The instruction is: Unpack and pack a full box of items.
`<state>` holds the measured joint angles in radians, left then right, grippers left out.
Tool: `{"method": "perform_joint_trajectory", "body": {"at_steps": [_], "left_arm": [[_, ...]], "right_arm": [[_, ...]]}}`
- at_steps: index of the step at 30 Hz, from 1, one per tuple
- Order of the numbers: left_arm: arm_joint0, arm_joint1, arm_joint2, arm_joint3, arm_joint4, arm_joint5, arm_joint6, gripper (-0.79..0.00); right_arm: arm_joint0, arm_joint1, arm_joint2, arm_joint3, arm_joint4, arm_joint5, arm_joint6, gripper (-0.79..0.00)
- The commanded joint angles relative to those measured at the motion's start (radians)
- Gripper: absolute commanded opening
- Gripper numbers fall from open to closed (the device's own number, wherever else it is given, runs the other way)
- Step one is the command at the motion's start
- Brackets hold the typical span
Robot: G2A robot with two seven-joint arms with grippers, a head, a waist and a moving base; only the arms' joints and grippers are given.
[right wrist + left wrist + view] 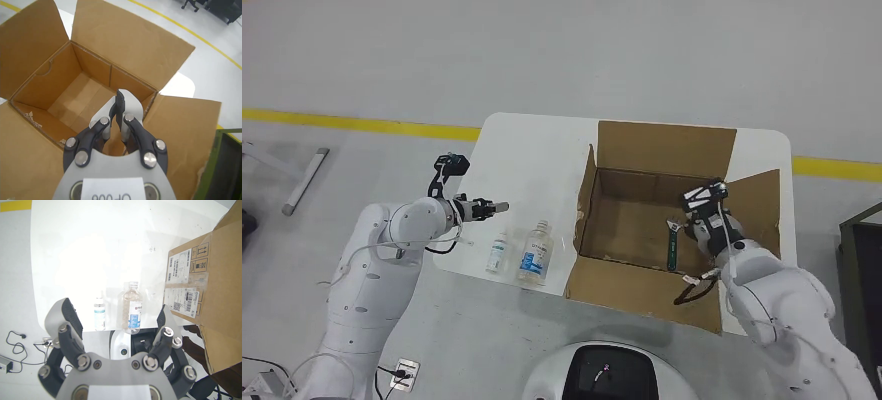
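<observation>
The fingers of the right gripper [680, 226] [119, 96] were clenched, pad against pad, lowered inside the open cardboard box [627, 225] [62, 75] by its near right corner. A slim dark-green thing [673, 252] showed just beside them against the box's near wall; whether they held it could not be told. The fingers of the left gripper [494, 207] [115, 307] were released and spread wide above the bench [532, 150] [94, 247] near its left edge. By the near edge, between that gripper and the box [187, 283], a small spray bottle [498, 253] [99, 313] and a larger clear bottle [534, 253] [132, 309] sat side by side, apart. The box filled the bench's right half, its flaps spread outward.
</observation>
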<state>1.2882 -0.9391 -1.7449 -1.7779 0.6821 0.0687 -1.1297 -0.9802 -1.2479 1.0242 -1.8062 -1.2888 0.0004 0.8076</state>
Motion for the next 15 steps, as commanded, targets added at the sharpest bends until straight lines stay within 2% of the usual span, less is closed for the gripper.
{"method": "perform_joint_trajectory", "body": {"at_steps": [1, 5, 15], "left_arm": [[0.0, 0.0, 0.0, 0.0, 0.0, 0.0, 0.0, 0.0], [0.0, 0.0, 0.0, 0.0, 0.0, 0.0, 0.0, 0.0], [0.0, 0.0, 0.0, 0.0, 0.0, 0.0, 0.0, 0.0]], "right_arm": [[0.038, -0.011, -0.03, 0.077, 0.042, 0.003, -0.006, -0.785], [0.128, -0.036, -0.08, 0.226, 0.138, -0.05, 0.005, -0.785], [0.136, -0.038, -0.083, 0.237, 0.143, -0.061, 0.006, -0.785]]}}
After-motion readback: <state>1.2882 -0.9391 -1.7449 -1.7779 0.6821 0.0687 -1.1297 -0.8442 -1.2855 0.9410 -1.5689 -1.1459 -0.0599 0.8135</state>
